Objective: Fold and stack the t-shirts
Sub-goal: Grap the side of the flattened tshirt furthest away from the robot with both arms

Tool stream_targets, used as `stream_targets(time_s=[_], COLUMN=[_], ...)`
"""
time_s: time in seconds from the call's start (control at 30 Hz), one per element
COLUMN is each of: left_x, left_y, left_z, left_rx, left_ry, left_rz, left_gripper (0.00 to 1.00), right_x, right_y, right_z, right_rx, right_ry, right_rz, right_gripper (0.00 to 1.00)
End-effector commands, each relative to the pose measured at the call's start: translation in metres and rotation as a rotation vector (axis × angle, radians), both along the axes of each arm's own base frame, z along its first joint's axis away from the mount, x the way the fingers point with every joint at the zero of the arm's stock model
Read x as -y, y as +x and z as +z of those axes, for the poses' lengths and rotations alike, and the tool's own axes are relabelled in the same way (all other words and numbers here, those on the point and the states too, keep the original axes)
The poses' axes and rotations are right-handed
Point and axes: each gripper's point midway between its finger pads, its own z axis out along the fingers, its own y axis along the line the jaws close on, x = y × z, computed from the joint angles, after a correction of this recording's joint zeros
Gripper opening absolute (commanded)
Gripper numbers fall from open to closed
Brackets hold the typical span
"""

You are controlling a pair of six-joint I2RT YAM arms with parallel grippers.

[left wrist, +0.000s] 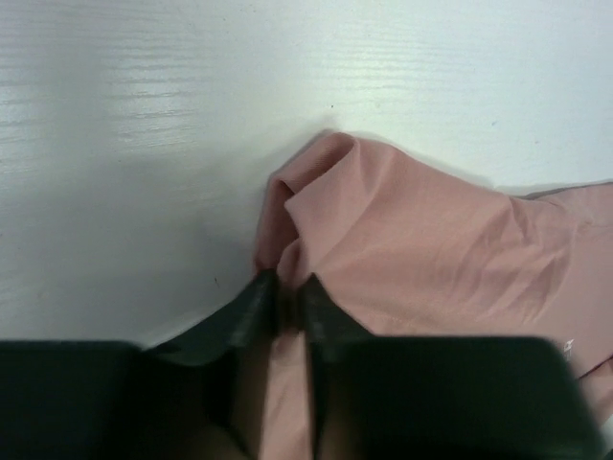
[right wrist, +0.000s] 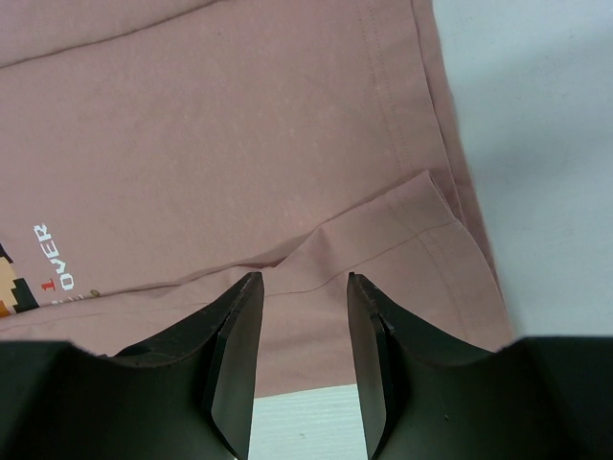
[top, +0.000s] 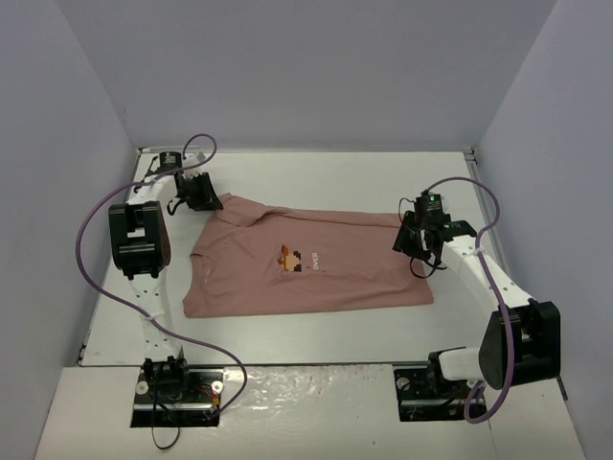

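A dusty salmon-pink t-shirt [top: 306, 264] lies flat across the middle of the white table, its pixel graphic [top: 292, 259] facing up. My left gripper [top: 205, 193] is at the shirt's far left corner, shut on a bunched fold of pink fabric [left wrist: 316, 206]; its tips [left wrist: 285, 287] pinch the cloth. My right gripper [top: 414, 240] is open at the shirt's right end, its jaws [right wrist: 303, 283] straddling a small folded-over flap of hem [right wrist: 383, 225] without closing on it. The word "OVER" [right wrist: 50, 254] shows at the left of the right wrist view.
Grey walls enclose the table [top: 316, 172] on three sides. Purple cables [top: 91, 230] loop beside each arm. The arm bases [top: 177, 383] sit at the near edge.
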Motion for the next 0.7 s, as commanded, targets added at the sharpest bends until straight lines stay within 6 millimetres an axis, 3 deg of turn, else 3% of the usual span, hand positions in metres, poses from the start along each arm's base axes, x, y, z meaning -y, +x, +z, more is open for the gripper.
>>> stream_targets(time_s=[0.0, 0.1, 0.37, 0.67], left_x=[0.002, 0.001, 0.007, 0.018], left_y=[0.016, 0.017, 0.010, -0.028], left_z=[0.050, 0.073, 0.107, 0.123], left_rx=[0.134, 0.177, 0.194, 0.077], left_ry=[-0.010, -0.003, -0.039, -0.085], left_rz=[-0.014, -0.007, 0.052, 0.157], left_gripper=[0.06, 0.00, 0.00, 0.00], right_x=[0.001, 0.002, 0.007, 0.022], right_y=[0.004, 0.006, 0.025, 0.066], right_z=[0.012, 0.014, 0.025, 0.030], right_rx=[0.057, 0.063, 0.086, 0.095], right_ry=[0.012, 0.006, -0.034, -0.119], right_rz=[-0.014, -0.019, -0.030, -0.089], right_gripper=[0.38, 0.38, 0.38, 0.38])
